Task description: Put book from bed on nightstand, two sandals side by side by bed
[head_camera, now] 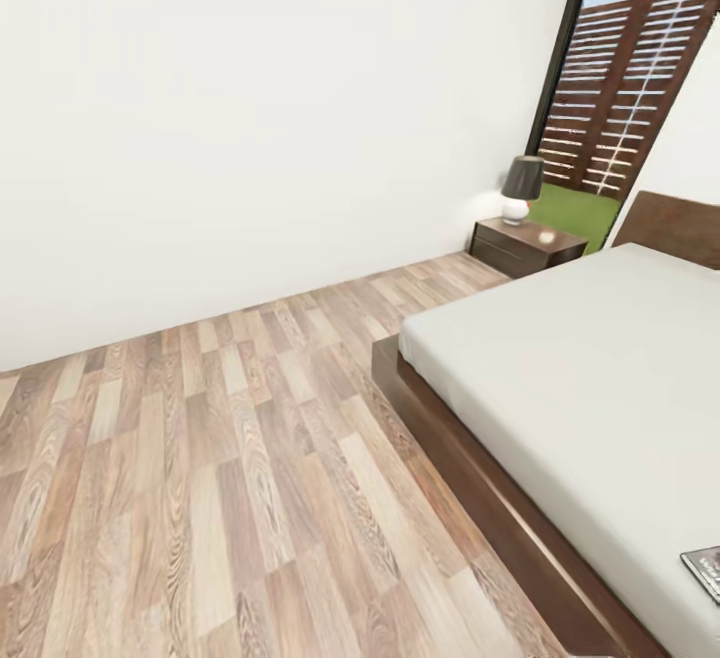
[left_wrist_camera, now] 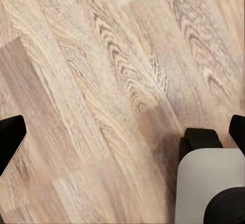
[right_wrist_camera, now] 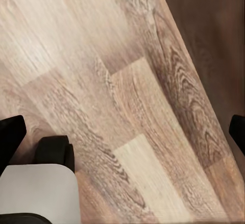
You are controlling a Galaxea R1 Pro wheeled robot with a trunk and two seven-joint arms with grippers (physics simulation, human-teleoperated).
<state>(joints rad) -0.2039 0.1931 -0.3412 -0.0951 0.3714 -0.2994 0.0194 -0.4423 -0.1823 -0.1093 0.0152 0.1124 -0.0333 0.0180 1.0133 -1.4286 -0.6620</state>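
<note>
Both wrist views show the left gripper (left_wrist_camera: 122, 132) and right gripper (right_wrist_camera: 122, 132) with black fingers spread wide, holding nothing, over light-brown wood-plank floor (head_camera: 200, 478). The dark-covered paperback book (head_camera: 705, 570) lies near the pale-grey mattress's edge on the dark-framed platform bed (head_camera: 590, 408), beyond the right gripper. The projecting frame edge could catch the base on approach; open floor leads to the dark-brown wooden nightstand (head_camera: 527, 244).

A pale-grey mattress tops the dark-brown bed (head_camera: 470, 458); on it the book (head_camera: 706, 570) shows a dark cover with white lettering. Beside the bed: light-brown wood-grain plank floor (head_camera: 200, 478), a glossy dark-brown nightstand (head_camera: 525, 243) bearing a white-based, dark-shaded lamp (head_camera: 520, 190), white wall (head_camera: 250, 118), brown slatted fence (head_camera: 625, 88).
</note>
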